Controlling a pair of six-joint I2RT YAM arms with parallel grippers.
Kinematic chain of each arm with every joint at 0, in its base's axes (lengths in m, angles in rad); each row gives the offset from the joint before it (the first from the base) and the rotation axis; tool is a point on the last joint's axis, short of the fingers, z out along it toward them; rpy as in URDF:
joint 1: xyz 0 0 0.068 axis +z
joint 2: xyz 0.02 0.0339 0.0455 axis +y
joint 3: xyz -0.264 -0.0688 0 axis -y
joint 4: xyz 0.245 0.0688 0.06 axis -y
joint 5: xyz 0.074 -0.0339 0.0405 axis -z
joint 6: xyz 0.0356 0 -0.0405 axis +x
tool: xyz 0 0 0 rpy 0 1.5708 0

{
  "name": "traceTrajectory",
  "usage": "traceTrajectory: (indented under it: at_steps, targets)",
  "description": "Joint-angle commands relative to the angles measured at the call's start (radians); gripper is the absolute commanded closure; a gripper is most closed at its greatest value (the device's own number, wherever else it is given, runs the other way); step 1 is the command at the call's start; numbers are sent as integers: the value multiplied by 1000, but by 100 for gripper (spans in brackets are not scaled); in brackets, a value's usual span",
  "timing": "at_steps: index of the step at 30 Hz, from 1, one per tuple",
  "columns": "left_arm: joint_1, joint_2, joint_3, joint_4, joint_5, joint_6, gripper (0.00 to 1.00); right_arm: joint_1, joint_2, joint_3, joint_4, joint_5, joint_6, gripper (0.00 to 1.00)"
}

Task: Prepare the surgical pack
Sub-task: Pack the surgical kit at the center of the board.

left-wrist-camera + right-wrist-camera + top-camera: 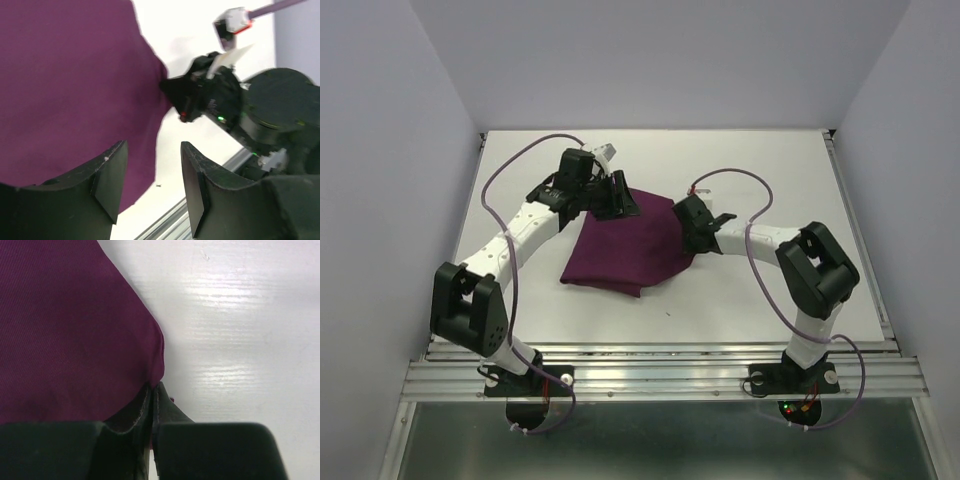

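Top external view gives you the white tabletop, and mid-frame on it the large dark-purple square cloth, folded over itself rather than spread. Its longer run looks to lie from upper right to lower left of the frame, with one corner pointing right. Your right gripper is closed tight on that right-hand edge, with fabric pinched between the jaws. Your left gripper hangs about half open over the cloth's upper-left part, holding nothing. To open the cloth well, I'd bring the left gripper down onto a single layer at the upper-left corner and pinch firmly. Then pull both corners apart low and evenly so the fabric lies flat.
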Motion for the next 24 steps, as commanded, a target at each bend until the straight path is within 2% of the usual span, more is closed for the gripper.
traceTrajectory:
  at_steps: [1,9,17,21,24]
  targets:
    - [-3,39,40,-68,-86,64,43,-4,-31,-66,-97,41,-22,99]
    - [-127,164,133,-148,-282,103,42,-4,-106,-149,-16,42,-27,99]
    - [-202,238,158,-146,-342,139,42,-4,-100,-171,-8,49,-34,99]
    - [-247,264,170,-160,-353,180,33,-4,-101,-172,-1,41,-31,99]
    - [-281,286,172,-162,-367,192,32,-4,-100,-172,2,36,-31,99]
